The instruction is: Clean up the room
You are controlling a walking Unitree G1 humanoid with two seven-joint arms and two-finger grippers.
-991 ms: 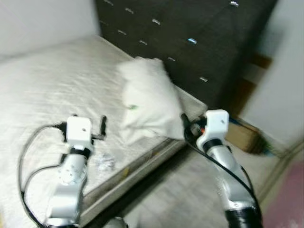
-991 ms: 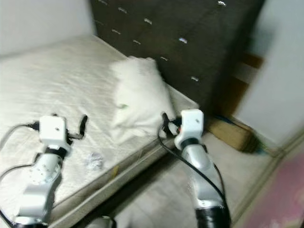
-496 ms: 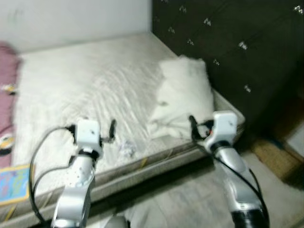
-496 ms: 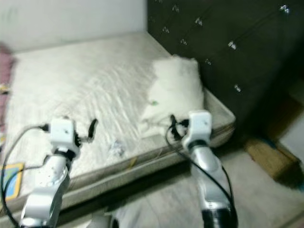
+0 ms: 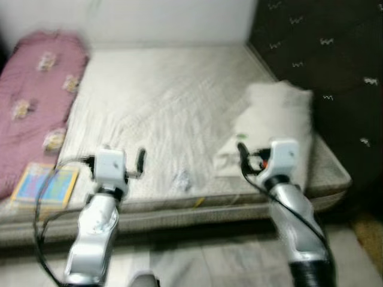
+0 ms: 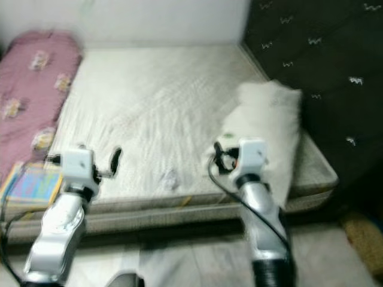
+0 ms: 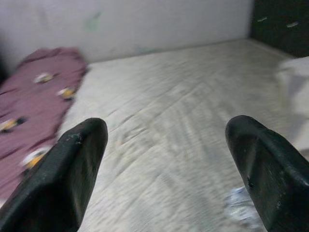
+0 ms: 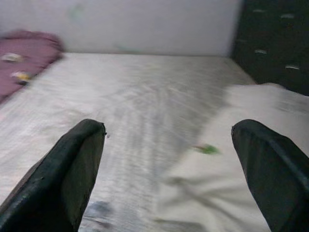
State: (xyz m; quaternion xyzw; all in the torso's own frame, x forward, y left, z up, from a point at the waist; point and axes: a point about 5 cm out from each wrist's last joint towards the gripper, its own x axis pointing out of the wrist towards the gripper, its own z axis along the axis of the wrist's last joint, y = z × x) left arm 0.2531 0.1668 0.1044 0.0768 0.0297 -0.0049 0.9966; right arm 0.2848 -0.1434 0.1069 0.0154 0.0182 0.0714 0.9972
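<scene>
A bare white mattress lies in front of me. A white pillow with a small green tag rests at its right end, against the dark headboard. A small crumpled scrap lies on the mattress near the front edge, between my arms. At the left end are a pink patterned blanket and a colourful book. My left gripper is open over the front edge, left of the scrap. My right gripper is open too, just before the pillow's near corner. Neither holds anything.
A white wall runs behind the bed. Pale floor lies between me and the bed's front edge. A brown object sits on the floor at the lower right, beside the headboard.
The camera has swung left along the bed, bringing the pink blanket and the book into view and shifting the pillow right. Both arms keep the same raised, open pose.
</scene>
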